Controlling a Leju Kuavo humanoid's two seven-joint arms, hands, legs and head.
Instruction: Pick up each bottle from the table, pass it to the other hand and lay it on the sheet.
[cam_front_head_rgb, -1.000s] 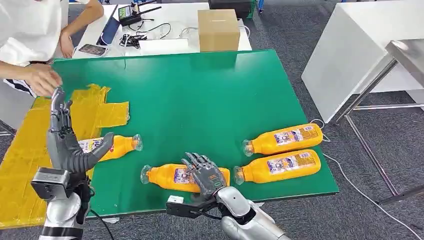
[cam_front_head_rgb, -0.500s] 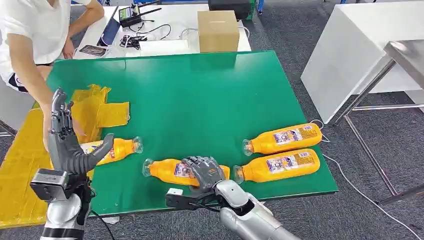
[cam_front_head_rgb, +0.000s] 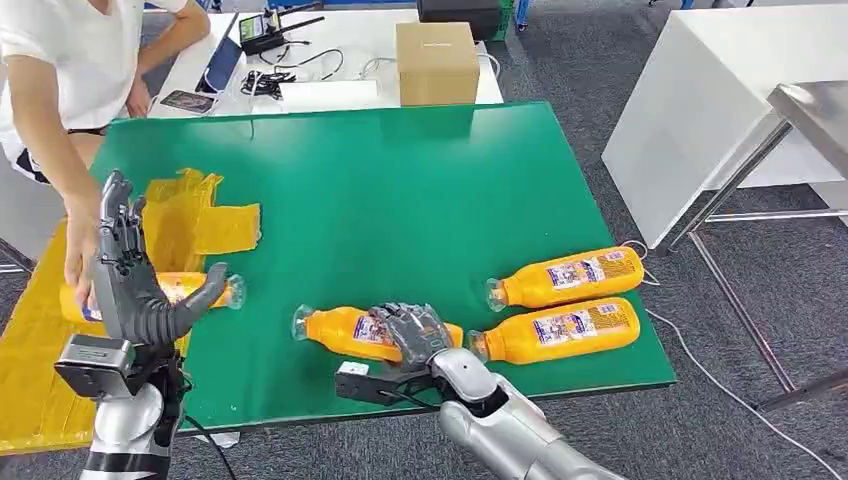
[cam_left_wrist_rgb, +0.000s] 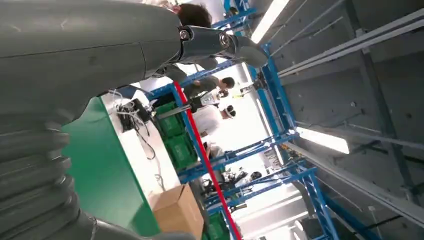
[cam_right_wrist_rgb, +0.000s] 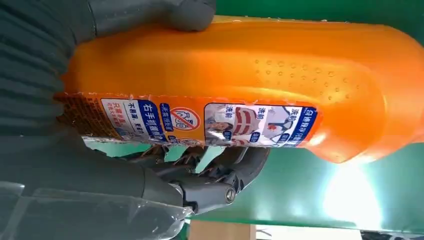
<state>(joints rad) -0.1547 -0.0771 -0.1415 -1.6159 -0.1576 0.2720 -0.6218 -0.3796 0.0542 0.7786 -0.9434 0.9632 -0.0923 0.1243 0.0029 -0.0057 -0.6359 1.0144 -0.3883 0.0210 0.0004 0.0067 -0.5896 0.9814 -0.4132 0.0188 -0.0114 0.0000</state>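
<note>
In the head view the right hand (cam_front_head_rgb: 408, 335) is wrapped over the middle of an orange bottle (cam_front_head_rgb: 345, 332) lying on its side near the front edge of the green table (cam_front_head_rgb: 400, 190), with two more bottles (cam_front_head_rgb: 565, 277) lying side by side to its right, while the left hand (cam_front_head_rgb: 135, 275) stands raised with fingers straight and spread, holding nothing, over the yellow sheet (cam_front_head_rgb: 40, 320) at the table's left, where a person's hand (cam_front_head_rgb: 78, 262) rests on a fourth bottle (cam_front_head_rgb: 190, 290). The left wrist view looks up past the grey hand cover (cam_left_wrist_rgb: 75, 55) at the table's green edge, a cardboard box (cam_left_wrist_rgb: 176, 212) and blue racking. In the right wrist view the thumb (cam_right_wrist_rgb: 165, 12) and dark fingers (cam_right_wrist_rgb: 220, 167) clasp the labelled orange bottle (cam_right_wrist_rgb: 280, 75) from opposite sides above the green surface.
</note>
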